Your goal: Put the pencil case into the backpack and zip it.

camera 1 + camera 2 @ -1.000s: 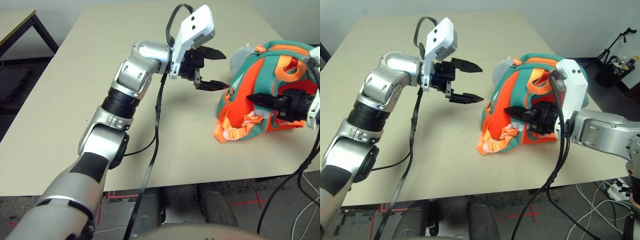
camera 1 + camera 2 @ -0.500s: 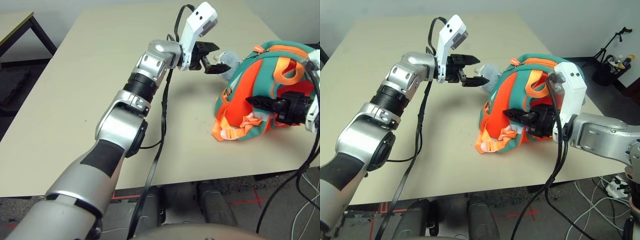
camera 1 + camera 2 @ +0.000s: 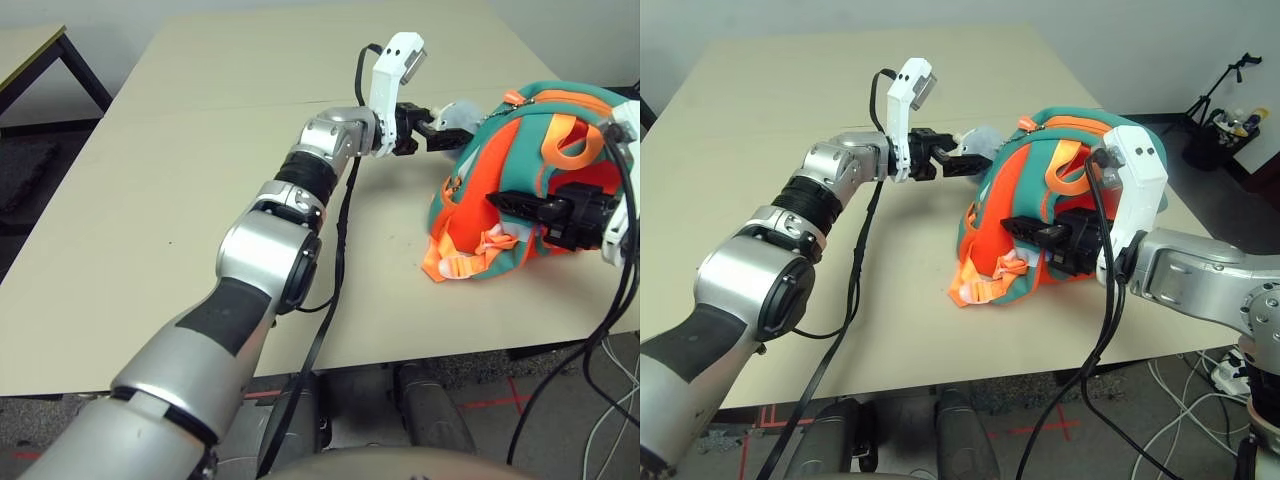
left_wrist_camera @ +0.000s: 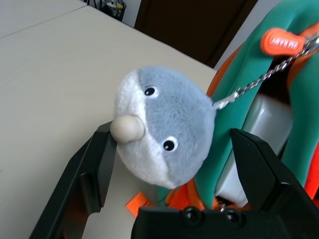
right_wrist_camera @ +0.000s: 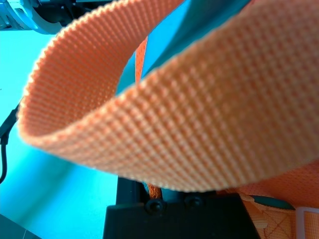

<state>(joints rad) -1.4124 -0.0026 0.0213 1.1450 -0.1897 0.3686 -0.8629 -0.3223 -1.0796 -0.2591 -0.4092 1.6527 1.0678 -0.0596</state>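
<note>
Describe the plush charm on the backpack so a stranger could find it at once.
On the beige table stands the orange and teal backpack. On its side facing the left gripper, a thin metal chain holds the dolphin charm between that gripper's open fingers. It is the one grey-and-white plush thing there, with dark eyes.

The pale beige table (image 3: 180, 150) bears the orange-and-teal backpack (image 3: 500, 190) near its right edge.
</note>
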